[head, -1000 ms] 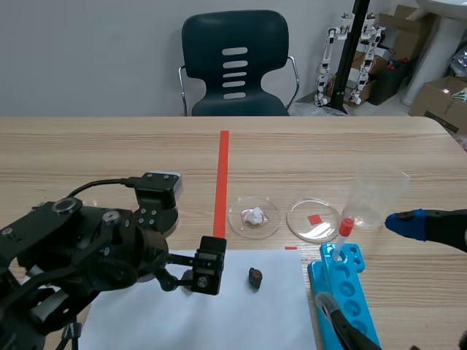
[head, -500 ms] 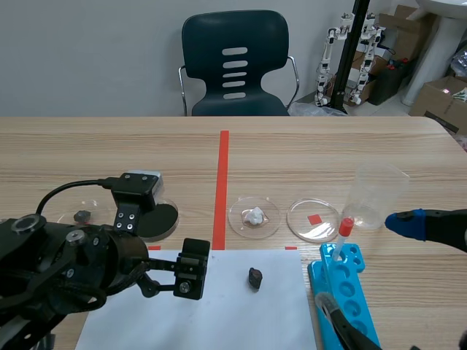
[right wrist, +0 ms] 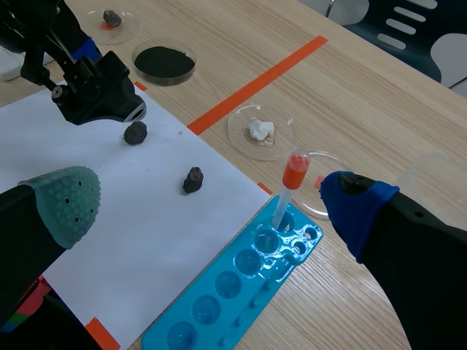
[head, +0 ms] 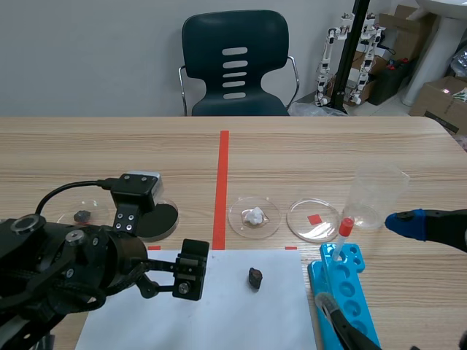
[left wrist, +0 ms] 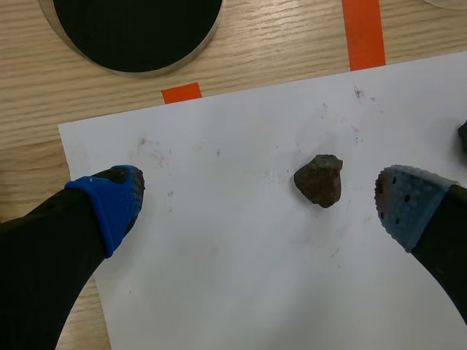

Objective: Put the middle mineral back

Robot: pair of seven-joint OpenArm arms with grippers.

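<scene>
On the white paper sheet (head: 241, 321) and the wooden table (head: 328, 146) around it, items as I read them from my station:

1. Mineral (left wrist: 319, 180): a brownish lump lying on the sheet between the fingers of the left gripper (left wrist: 255, 208). It sits closer to one pad than the other and touches neither. From the scene view I cannot see it, since the gripper head covers it.
2. Left gripper: fingers spread wide, with a blue pad on one side of the lump and a grey-teal one on the other. I cannot tell whether the pads touch the paper.
3. Second dark lump (head: 255, 278): on the sheet, well apart from the first, toward the blue well tray (head: 357, 310). My left wrist camera catches only a sliver of it, beyond one finger.
4. Right gripper (right wrist: 211, 204): fingers wide apart and gripping nothing, hanging over the tray and the sheet's near corner. Most of its arm is cut off in the scene view.
5. Dropper (right wrist: 290, 186): red bulb, standing upright in a well at the tray's far end.
6. Dishes in a row beyond the sheet:
   - the small-stone dish (right wrist: 128, 25), partly behind my left arm in the scene view
   - the black-filled dish (right wrist: 165, 79)
   - the white-lump dish (head: 271, 222)
   - the clear dish (head: 300, 226), over a red tape square
7. Clear beaker (head: 378, 195): just beside the clear dish. I cannot make out its contents.
</scene>
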